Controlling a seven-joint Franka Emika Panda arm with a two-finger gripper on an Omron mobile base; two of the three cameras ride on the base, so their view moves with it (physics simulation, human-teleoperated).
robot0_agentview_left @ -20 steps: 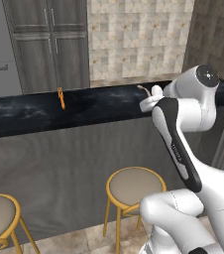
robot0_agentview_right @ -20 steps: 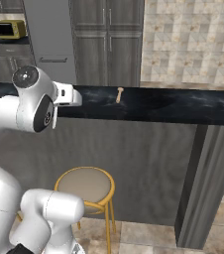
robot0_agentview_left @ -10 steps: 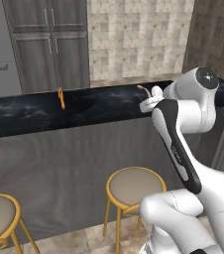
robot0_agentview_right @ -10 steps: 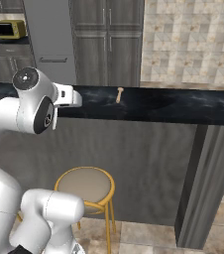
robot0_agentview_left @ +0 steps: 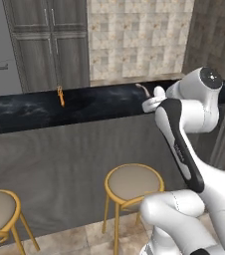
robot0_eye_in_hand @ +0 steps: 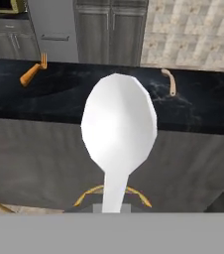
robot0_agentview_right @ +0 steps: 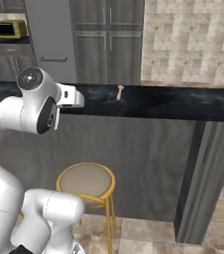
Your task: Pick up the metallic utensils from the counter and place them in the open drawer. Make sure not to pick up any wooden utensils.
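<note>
Item: silver spoon [robot0_eye_in_hand: 119,124], centre of hand view, clamped in the closed gripper [robot0_eye_in_hand: 112,208] for carrying to the drawer. Orange utensil [robot0_eye_in_hand: 32,72] upper left on counter [robot0_eye_in_hand: 84,106]; wooden utensil [robot0_eye_in_hand: 170,82] (leave) upper right.

Stools [robot0_agentview_left: 134,182] crowd the floor before the counter [robot0_agentview_left: 84,107]; its top lies open

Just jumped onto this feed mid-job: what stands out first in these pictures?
A shiny silver-white spoon with a round bowl looms close in the hand view, its handle running down toward the shut gripper, apparently held. Behind it, on the long glossy black marbled counter, a bright orange fork lies to the left and a tan-brown wooden utensil to the right. Round yellow-legged stools stand below.
</note>
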